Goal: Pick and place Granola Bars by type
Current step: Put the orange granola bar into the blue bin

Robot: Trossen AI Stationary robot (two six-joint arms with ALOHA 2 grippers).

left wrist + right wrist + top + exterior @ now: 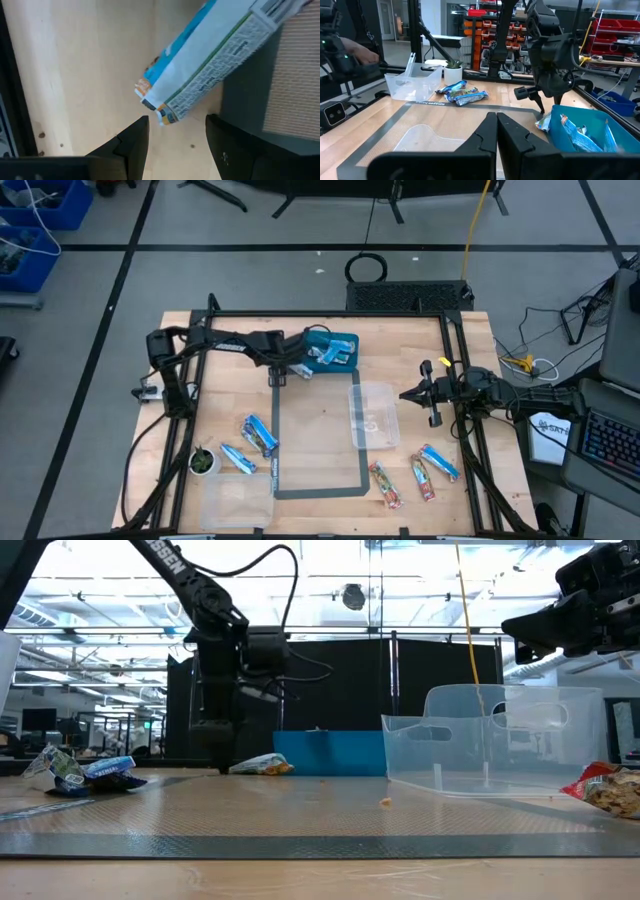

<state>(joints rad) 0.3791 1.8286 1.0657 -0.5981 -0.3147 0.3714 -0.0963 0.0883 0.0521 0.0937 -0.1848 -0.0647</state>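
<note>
Nearest the desk's (pixel 330 450) front edge, red-patterned wrapped granola bars (pixel 385 483) and blue-and-white ones (pixel 258 434) lie unsorted, so most of the job is left. Mid-desk, the clear plastic tub (pixel 373 416) looks empty, with open wood around it. The right gripper (pixel 432 406) waits pressed together. Farther back, the left gripper (pixel 283 376), spread, hovers beside the blue bin (pixel 333 352) holding blue-wrapped bars.

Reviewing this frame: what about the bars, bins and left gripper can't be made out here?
- Blue bin contents: bar count unreadable; too small in the high view, wall blocks the low view, cut off in the right wrist view.
- Bar by the left gripper: far end cut off by the left wrist picture's edge.
- Red-wrapped bar: cut by the low view's right edge.
</note>
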